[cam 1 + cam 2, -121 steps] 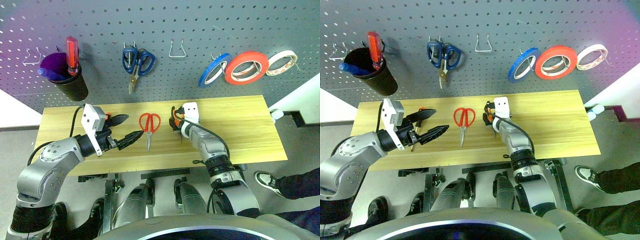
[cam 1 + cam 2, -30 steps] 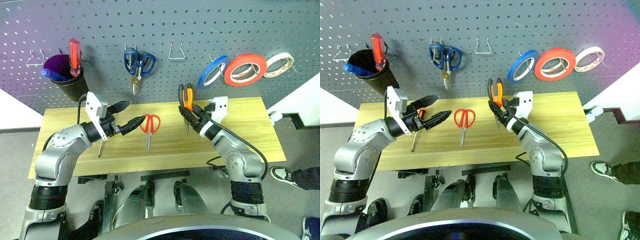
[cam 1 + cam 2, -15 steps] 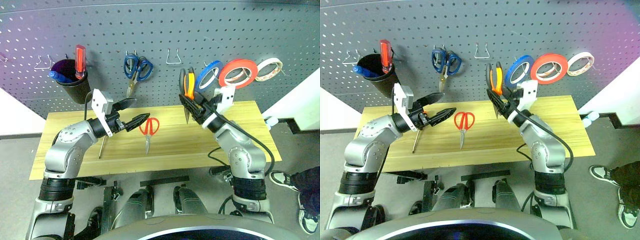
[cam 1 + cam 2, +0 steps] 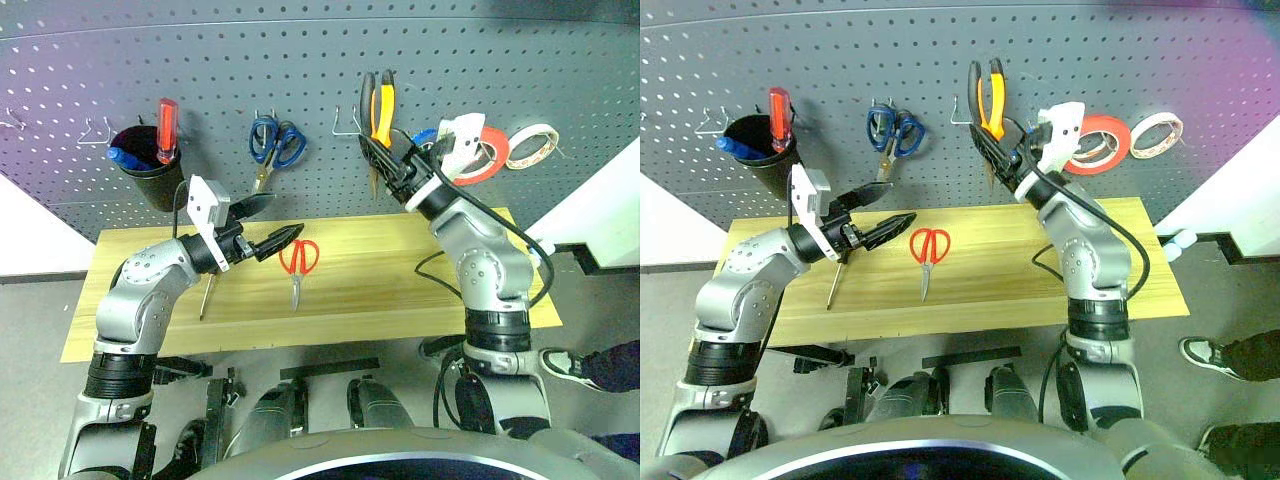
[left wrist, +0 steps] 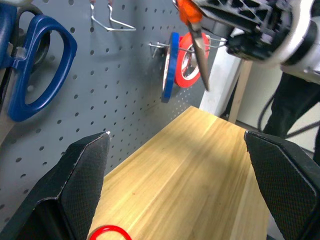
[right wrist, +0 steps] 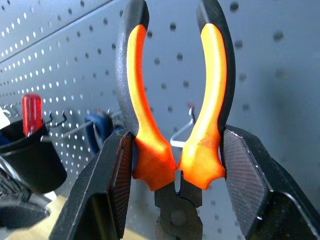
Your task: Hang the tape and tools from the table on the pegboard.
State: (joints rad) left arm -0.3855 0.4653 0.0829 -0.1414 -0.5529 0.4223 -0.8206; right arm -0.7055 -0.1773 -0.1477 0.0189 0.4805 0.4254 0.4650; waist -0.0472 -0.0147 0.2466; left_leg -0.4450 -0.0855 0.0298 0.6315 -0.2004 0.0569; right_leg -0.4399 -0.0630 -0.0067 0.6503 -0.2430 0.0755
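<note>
Between right fingers [image 6: 112,200], pliers [image 6: 172,95]

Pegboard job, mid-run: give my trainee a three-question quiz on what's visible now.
1. True or false: the right gripper holds the pliers up against the pegboard.
2. Which lies on the table? A) red-handled scissors B) blue-handled scissors C) blue tape
3. Fill in: the left gripper's fingers are ___.

Key: 1 true; 2 A; 3 open, holding nothing.
</note>
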